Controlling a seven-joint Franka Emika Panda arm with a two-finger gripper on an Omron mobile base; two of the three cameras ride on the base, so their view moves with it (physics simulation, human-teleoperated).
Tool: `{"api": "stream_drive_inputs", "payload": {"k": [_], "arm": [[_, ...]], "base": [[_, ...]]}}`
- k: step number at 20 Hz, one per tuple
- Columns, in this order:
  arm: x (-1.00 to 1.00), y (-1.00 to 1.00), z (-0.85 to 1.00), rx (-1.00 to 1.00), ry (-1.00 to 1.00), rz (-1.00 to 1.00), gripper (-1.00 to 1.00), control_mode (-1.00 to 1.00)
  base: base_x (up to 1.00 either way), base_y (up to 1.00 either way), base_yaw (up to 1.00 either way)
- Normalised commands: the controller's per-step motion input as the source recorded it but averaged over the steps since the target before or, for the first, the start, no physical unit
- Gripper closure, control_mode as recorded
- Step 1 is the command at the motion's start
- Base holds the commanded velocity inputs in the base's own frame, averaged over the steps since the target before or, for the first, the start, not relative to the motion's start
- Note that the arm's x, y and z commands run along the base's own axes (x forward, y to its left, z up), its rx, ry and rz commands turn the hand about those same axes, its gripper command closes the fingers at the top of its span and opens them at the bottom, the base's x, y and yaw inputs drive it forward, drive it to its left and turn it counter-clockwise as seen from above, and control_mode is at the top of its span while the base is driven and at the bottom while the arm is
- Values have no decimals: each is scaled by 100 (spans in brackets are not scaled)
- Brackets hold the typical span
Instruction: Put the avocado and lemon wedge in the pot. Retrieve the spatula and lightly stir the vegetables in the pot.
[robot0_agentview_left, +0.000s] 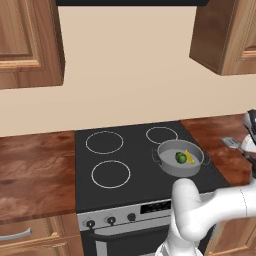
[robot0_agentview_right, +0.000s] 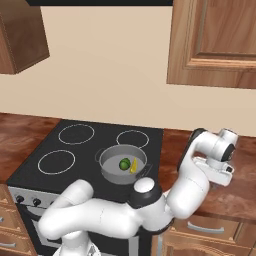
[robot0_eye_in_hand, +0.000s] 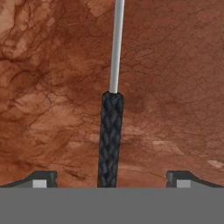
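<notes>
A white arm bends from the base and reaches right, over the reddish marbled wooden countertop (robot0_agentview_right: 235, 195) beside the black stove (robot0_agentview_left: 127, 170). A shallow grey metal pot (robot0_agentview_left: 172, 167) sits on the front right burner, holding the glossy green avocado (robot0_agentview_left: 180, 158) and yellow lemon wedge (robot0_agentview_left: 189, 157), touching. The end effector (robot0_eye_in_hand: 110, 179) points down, released wide, its fingertips either side of the spatula (robot0_eye_in_hand: 110, 131), whose black braided handle meets a thin metal shaft cut off at the frame edge

pot (robot0_agentview_left: 179, 159): on the stove's (robot0_agentview_left: 125, 170) front right burner
avocado (robot0_agentview_left: 181, 158), lemon wedge (robot0_agentview_left: 190, 157): side by side in pot
spatula (robot0_eye_in_hand: 110, 131): on counter (robot0_eye_in_hand: 175, 87), right of stove
</notes>
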Motion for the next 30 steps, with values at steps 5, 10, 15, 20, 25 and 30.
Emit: {"api": "stream_drive_inputs", "payload": {"k": [5, 10, 15, 20, 25, 30], "arm": [[-20, 7, -16, 0, -22, 6, -100, -100], [8, 1, -4, -1, -23, 0, -100, -100], [33, 0, 0, -2, -2, 0, -100, -100], [13, 0, -3, -10, -3, -2, -100, -100], [0, 0, 0, -17, -12, -13, -100, -100], [0, 1, 0, -9, -5, -10, -100, -100]], "base": [[0, 0, 0], [0, 0, 0], [0, 0, 0], [0, 0, 0], [0, 0, 0], [0, 0, 0]]}}
